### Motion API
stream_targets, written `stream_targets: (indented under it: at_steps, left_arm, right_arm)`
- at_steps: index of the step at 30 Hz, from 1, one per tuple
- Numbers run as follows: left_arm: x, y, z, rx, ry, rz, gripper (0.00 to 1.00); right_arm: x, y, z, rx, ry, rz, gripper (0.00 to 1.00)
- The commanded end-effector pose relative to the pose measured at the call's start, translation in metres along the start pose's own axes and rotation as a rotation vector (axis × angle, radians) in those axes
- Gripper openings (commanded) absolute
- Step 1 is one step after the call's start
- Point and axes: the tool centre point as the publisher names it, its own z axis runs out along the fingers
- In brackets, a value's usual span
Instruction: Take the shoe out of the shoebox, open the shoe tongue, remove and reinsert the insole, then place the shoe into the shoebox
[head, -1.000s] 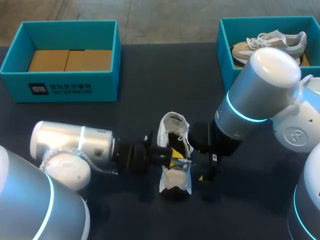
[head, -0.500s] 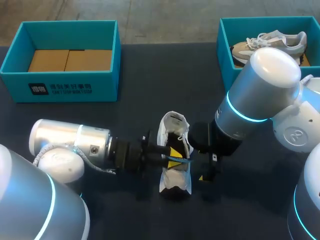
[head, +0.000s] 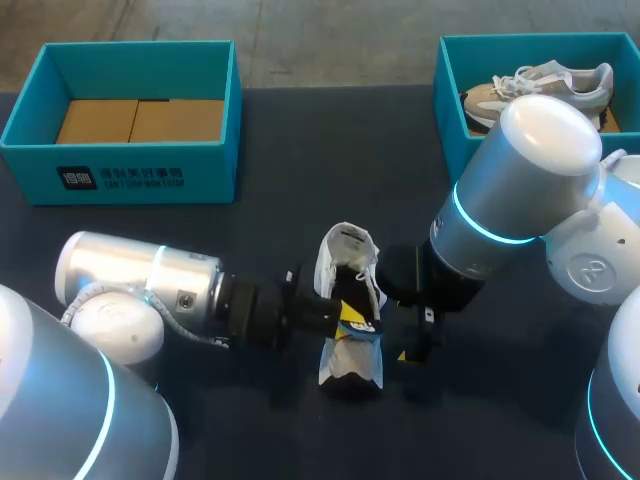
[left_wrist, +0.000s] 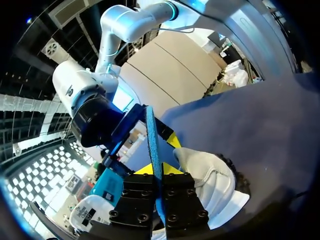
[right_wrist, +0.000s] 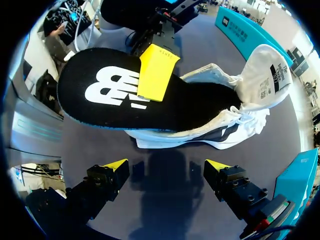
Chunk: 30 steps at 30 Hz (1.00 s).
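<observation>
Left gripper (left_wrist: 156, 172): closed on the insole (right_wrist: 110, 95), pinching it flat between both yellow tips. From the left wrist the insole shows edge-on, a thin blue line running out from between the tips. From the right wrist one yellow fingertip (right_wrist: 156, 72) lies on the insole's black, logo-printed face.

Right gripper (right_wrist: 167, 165): fingers wide apart, nothing between them, touching nothing. It hangs over bare table just beside the shoe (head: 350, 370).

Shoe: white, lying on the table (head: 300, 170) between the two grippers, near the middle. Long axis runs from the near edge toward the far edge. The tongue (right_wrist: 267, 70) is pulled up and open at the far end. The insole runs along the same axis; one end is tucked in under the tongue, the other sticks out past the near end of the shoe. Toe and heel not clearly told apart.

Surface: dark blue table. Left box (head: 120, 165), teal, at the far left, brown card bottom showing. Right box (head: 447, 120), teal, at the far right, holds a second shoe (head: 545, 80), grey and white. Both boxes well apart from the shoe.
</observation>
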Motion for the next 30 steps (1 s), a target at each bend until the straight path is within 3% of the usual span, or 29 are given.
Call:
stream_targets:
  at_steps: [1,21,30]
  left_arm:
    - [0.003,0.0,0.001,-0.017,0.013,0.028,0.0]
    - [0.0,0.038,0.0,-0.154,0.026,0.082,0.0]
    - [0.0,0.032,-0.001,-0.098,0.022,0.013,0.0]
  right_arm:
    - [0.001,0.001,0.002,0.002,-0.004,0.001,1.0]
    - [0.001,0.001,0.002,0.002,-0.004,0.001,1.0]
    - [0.001,0.001,0.002,0.002,-0.004,0.001,1.0]
